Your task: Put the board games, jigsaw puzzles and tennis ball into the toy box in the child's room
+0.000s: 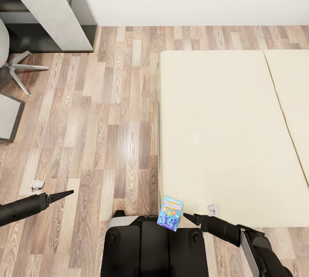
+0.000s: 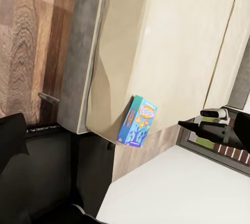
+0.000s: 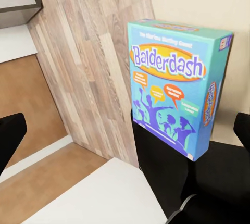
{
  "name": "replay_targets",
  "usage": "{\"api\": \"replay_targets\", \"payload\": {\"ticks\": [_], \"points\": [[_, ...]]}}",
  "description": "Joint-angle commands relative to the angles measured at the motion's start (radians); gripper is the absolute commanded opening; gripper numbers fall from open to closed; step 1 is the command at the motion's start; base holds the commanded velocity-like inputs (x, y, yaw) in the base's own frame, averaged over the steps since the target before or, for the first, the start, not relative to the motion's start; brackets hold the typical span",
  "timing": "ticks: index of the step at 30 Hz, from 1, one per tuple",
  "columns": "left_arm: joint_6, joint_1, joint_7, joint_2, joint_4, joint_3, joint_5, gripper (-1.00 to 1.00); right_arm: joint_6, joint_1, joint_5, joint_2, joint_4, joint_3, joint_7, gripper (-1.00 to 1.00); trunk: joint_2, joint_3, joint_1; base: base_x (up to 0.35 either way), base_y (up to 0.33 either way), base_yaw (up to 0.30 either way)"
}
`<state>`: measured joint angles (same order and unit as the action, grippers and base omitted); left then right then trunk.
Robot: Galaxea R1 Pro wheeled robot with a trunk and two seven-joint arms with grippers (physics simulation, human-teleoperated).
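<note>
- Because the blue game box (image 1: 170,213) lies at the near corner of the bed (image 1: 223,135), bottom centre of the frame, it sits within easy reach, overhanging the edge.
- The right gripper (image 1: 192,217) hovers just beside it, apart; its jaws are spread.
- The left gripper (image 1: 64,194), lower left over the floor (image 1: 107,109), looks spread open, empty.

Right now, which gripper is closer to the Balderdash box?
Right. The right gripper sits just beside the Balderdash box at the bed corner, not touching it. The left gripper is off over the wood floor, well to the box's left.
</note>
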<state>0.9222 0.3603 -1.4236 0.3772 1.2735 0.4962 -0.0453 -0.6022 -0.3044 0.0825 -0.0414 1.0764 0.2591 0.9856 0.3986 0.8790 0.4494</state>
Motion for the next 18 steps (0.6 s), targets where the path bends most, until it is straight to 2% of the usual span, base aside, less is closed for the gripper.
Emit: {"api": "replay_targets", "payload": {"ticks": [1,18], "points": [[0.011,0.000,-0.003,0.000,0.000,0.000,-0.001,1.00,-0.008,0.000,0.006,0.000,0.001,0.001,0.001,1.00,0.001,0.001,0.001,0.000,0.000,0.000],[0.011,0.000,-0.003,-0.001,0.001,0.000,-0.001,1.00,-0.008,0.001,0.007,0.000,0.008,0.002,-0.001,1.00,0.001,-0.001,0.001,0.000,0.000,0.000]]}}
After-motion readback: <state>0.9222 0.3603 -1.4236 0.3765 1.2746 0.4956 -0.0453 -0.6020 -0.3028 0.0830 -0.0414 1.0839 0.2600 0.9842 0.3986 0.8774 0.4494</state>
